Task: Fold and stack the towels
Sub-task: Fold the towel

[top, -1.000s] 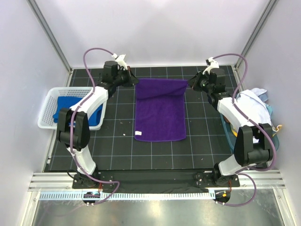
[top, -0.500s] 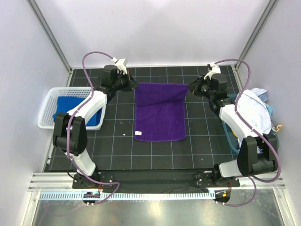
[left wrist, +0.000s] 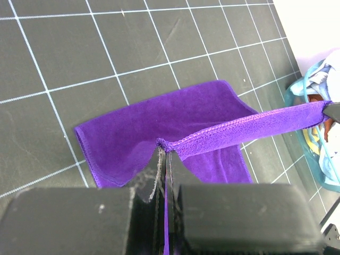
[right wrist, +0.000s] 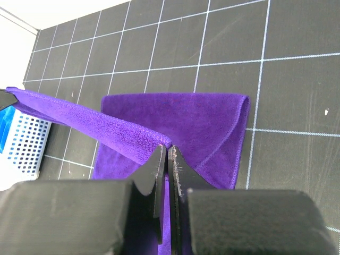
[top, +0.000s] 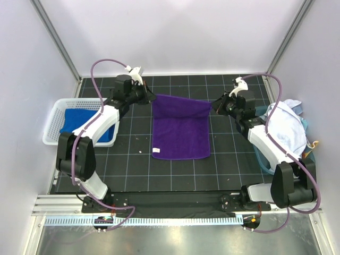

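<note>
The deep purple towel (top: 180,130) lies in the middle of the black grid mat, its far edge lifted and stretched between my two grippers. My left gripper (top: 150,98) is shut on the towel's far left corner (left wrist: 163,144). My right gripper (top: 214,105) is shut on the far right corner (right wrist: 166,144). The near half rests flat on the mat (left wrist: 159,122). The royal blue towel (top: 85,123) lies in the white basket (top: 51,127) at the left. The white towel (top: 287,130) is bunched in a teal container at the right edge.
The basket stands at the mat's left edge beside my left arm. The teal container (top: 260,151) with cloth sits at the right edge beside my right arm. White walls and frame posts stand close behind the mat.
Both grippers have drawn the purple towel's far edge toward the near side, and the folded-over flap has shifted nearer over the lying part.
</note>
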